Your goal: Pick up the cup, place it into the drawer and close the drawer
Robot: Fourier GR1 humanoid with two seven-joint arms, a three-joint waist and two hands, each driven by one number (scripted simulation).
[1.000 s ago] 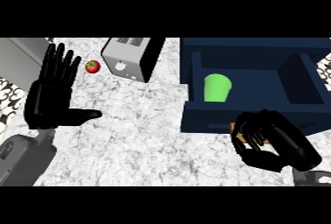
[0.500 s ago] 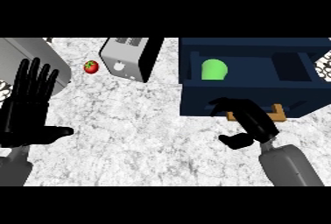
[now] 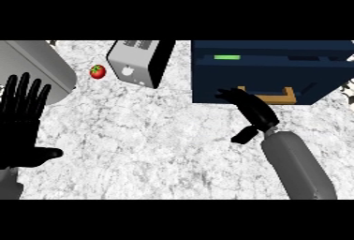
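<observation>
White-and-grey marbled stone forms the surface, and a wide bare stretch of it lies between the two hands. The right hand has straight fingers laid against the front face of the dark blue drawer, just left of the wooden handle; it holds nothing, and its thumb points down and to the left. The grey forearm runs back toward the lower right. The drawer is a box-shaped unit with flat, matte panels, and its front sits nearly flush with the cabinet. Beyond the fingertips, through a narrow slot in the drawer top, a thin strip of the green cup shows. The rest of the cup is hidden inside.

Well to the left of the right hand stands a silver toaster with a black side and top slots, set at an angle. A small red tomato lies just left of it. The left hand rests open at the left edge, fingers up, beside a grey appliance corner.
</observation>
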